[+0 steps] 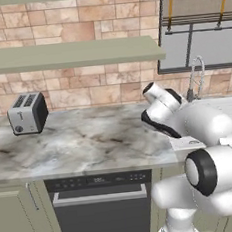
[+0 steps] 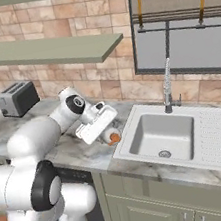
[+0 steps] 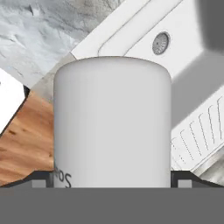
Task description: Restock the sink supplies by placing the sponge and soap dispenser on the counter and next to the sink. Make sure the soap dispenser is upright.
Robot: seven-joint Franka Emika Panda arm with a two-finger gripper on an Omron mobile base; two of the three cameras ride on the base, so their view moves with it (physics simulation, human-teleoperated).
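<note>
**Dispenser in hand, lying over beside the sink**

The hand is pinching the dispenser, whose pale body is looming close in the hand view. In the right base view its orange pump is pointing toward 5 o'clock, so the bottle is tilting, high over the surface. The sink is lying just beyond, at 3 o'clock. Judged next: righting the bottle, then lowering it onto the marble beside the basin rim.

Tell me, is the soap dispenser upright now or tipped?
Tipped. The soap dispenser lies roughly sideways in the gripper above the counter, its orange pump top pointing toward the sink.
</note>
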